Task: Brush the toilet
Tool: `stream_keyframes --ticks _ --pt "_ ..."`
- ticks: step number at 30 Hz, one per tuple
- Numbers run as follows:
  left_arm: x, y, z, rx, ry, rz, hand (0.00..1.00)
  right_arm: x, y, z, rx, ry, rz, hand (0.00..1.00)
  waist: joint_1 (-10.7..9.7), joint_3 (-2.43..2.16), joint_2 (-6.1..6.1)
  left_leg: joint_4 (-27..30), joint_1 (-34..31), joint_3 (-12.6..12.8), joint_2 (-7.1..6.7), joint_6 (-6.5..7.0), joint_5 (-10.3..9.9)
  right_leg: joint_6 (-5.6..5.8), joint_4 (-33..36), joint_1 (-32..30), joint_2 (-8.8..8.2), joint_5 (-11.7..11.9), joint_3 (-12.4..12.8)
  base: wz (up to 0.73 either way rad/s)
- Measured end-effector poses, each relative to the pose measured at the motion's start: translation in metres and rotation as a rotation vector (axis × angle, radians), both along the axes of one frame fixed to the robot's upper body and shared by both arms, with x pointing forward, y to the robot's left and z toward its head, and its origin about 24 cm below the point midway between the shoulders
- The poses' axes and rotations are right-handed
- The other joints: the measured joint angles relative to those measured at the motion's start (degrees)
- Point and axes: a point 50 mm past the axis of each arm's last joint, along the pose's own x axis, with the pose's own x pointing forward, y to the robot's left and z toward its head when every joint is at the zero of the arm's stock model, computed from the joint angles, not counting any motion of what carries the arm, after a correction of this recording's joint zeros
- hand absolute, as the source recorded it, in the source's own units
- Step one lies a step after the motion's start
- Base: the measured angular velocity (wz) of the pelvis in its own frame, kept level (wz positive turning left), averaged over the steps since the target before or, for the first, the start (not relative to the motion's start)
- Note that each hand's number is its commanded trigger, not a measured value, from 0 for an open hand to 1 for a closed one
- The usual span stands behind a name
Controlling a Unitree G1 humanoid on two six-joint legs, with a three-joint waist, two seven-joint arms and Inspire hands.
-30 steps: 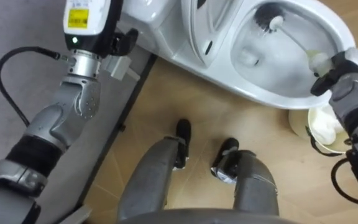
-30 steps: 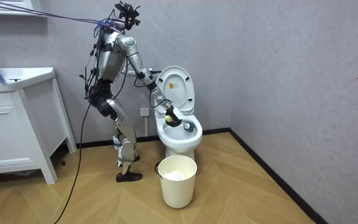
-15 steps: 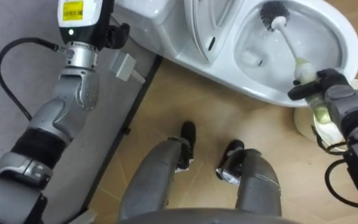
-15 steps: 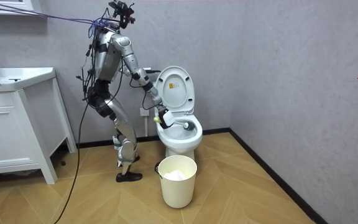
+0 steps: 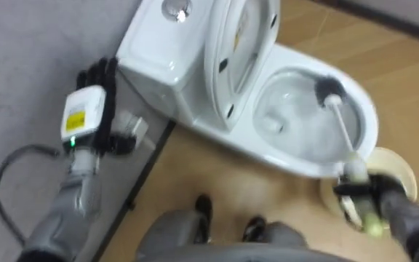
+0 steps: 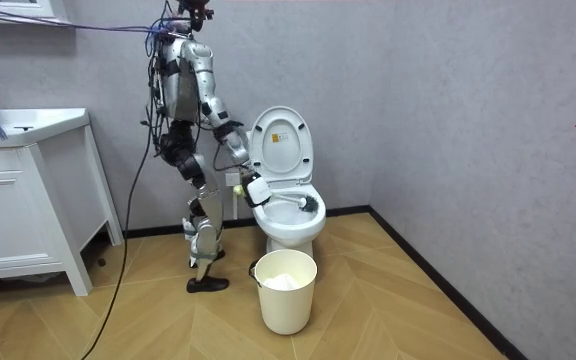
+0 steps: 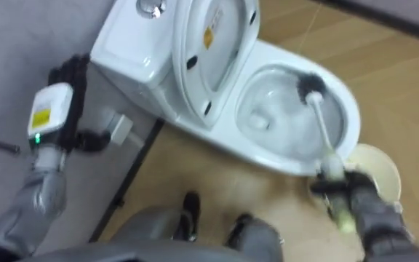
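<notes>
One brush [image 5: 342,131]: handle inside right hand [image 5: 364,195] fingers [image 5: 350,189], bristles in toilet [image 5: 370,124].

Both eye views look steeply down from the robot's head, close in: toilet [image 5: 217,137] across upper centre, floor below. In the right eye view everything sits slightly further left. Room view stands a few metres off, roughly level, facing the wall, whole robot left of centre. Shared: toilet, bucket [image 6: 286,290], floor.
</notes>
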Motion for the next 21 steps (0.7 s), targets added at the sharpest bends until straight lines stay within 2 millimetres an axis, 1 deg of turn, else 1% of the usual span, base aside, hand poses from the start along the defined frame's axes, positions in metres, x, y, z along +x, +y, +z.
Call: stream_keyframes --ticks 1,2,3,4,5,6,8,9,11,13,16,18,19,21 --pt "-0.005 0.002 -0.001 0.002 0.011 0.008 0.00 -0.007 0.000 -0.001 0.000 0.006 -0.019 1.00 -0.2 0.03 -0.19 0.0 0.9 0.0 0.21 -0.14 -0.5 0.02 -0.7 1.1 0.37 0.0 0.2 -0.10" --pt "-0.014 0.005 -0.004 -0.001 0.031 0.027 0.00 -0.021 0.000 -0.004 -0.005 0.011 -0.075 1.00 -0.4 0.03 -0.19 -0.1 2.6 0.0 0.48 -0.40 -1.7 0.03 -1.9 3.2 1.21 0.1 0.3 -0.14" --pt "-0.021 0.007 -0.007 -0.012 0.045 0.057 0.00 -0.032 0.001 -0.005 -0.007 0.002 -0.133 1.00 -0.7 0.04 -0.29 -0.7 4.3 0.0 0.62 -0.56 -2.2 0.06 -3.1 4.9 1.75 0.2 0.4 -0.13" --pt "-0.025 0.007 -0.008 -0.023 0.050 0.075 0.00 -0.037 0.002 -0.006 -0.005 0.002 -0.160 1.00 -1.0 0.11 -0.40 -1.0 5.1 0.0 0.66 -0.64 -2.3 0.07 -3.5 5.5 1.84 0.2 0.5 -0.08" --pt "-0.032 0.009 -0.011 -0.042 0.065 0.104 0.00 -0.045 0.003 -0.007 0.000 0.007 -0.198 1.00 -1.4 0.00 -0.29 -1.8 6.4 0.1 0.80 -0.78 -2.6 0.08 -4.2 6.6 2.13 0.2 0.6 -0.10" --pt "-0.038 0.013 -0.013 -0.046 0.078 0.120 0.00 -0.052 0.003 -0.008 0.000 0.010 -0.233 1.00 -1.5 0.17 -0.40 -2.4 7.5 0.2 0.85 -0.92 -2.7 0.07 -5.2 7.7 2.47 0.4 0.7 -0.10" --pt "-0.045 0.015 -0.016 -0.057 0.089 0.135 0.00 -0.059 0.002 -0.008 -0.008 0.011 -0.282 1.00 -1.5 0.30 -0.34 -3.4 9.2 0.4 0.99 -1.12 -2.7 0.03 -6.6 9.4 2.93 0.7 1.1 -0.11" --pt "-0.052 0.015 -0.018 -0.085 0.094 0.168 0.00 -0.060 0.002 -0.008 -0.014 0.000 -0.311 1.00 -1.6 0.34 -0.24 -3.8 10.0 0.5 1.04 -1.29 -2.8 0.04 -7.2 10.2 3.13 0.8 1.3 -0.12" --pt "-0.057 0.015 -0.021 -0.115 0.095 0.205 0.00 -0.059 0.002 -0.008 -0.021 -0.020 -0.338 1.00 -1.5 0.41 -0.03 -4.2 11.1 0.6 1.09 -1.40 -2.8 -0.02 -8.1 11.4 3.37 0.9 1.6 -0.09" --pt "-0.063 0.016 -0.023 -0.134 0.099 0.236 0.00 -0.055 0.004 -0.007 -0.020 -0.050 -0.351 1.00 -1.4 0.44 -0.03 -4.4 11.8 0.6 1.12 -1.51 -2.9 -0.04 -8.6 12.2 3.55 0.9 1.8 -0.03" --pt "-0.074 0.017 -0.032 -0.170 0.129 0.292 0.00 -0.046 0.003 -0.005 -0.034 -0.103 -0.368 1.00 -1.2 0.38 0.01 -4.5 12.5 0.2 1.00 -1.51 -2.9 -0.15 -9.3 13.1 3.71 0.9 2.0 -0.02" --pt "-0.086 0.020 -0.042 -0.215 0.173 0.369 0.00 -0.038 0.002 -0.002 -0.052 -0.153 -0.402 1.00 -1.3 0.37 -0.01 -4.7 13.1 0.3 0.98 -1.51 -2.9 -0.24 -10.0 13.8 3.83 1.0 2.1 -0.08" --pt "-0.096 0.023 -0.049 -0.235 0.213 0.426 0.00 -0.035 0.003 0.000 -0.065 -0.177 -0.420 1.00 -1.3 0.29 -0.19 -4.9 13.6 0.3 0.98 -1.57 -2.9 -0.26 -10.2 14.2 3.91 1.0 2.3 -0.11" --pt "-0.120 0.031 -0.060 -0.243 0.296 0.538 0.00 -0.027 0.000 0.005 -0.098 -0.226 -0.446 1.00 -1.4 0.36 -0.35 -5.5 14.7 0.3 1.12 -1.72 -3.1 -0.26 -10.2 14.8 4.22 1.0 3.5 -0.15"
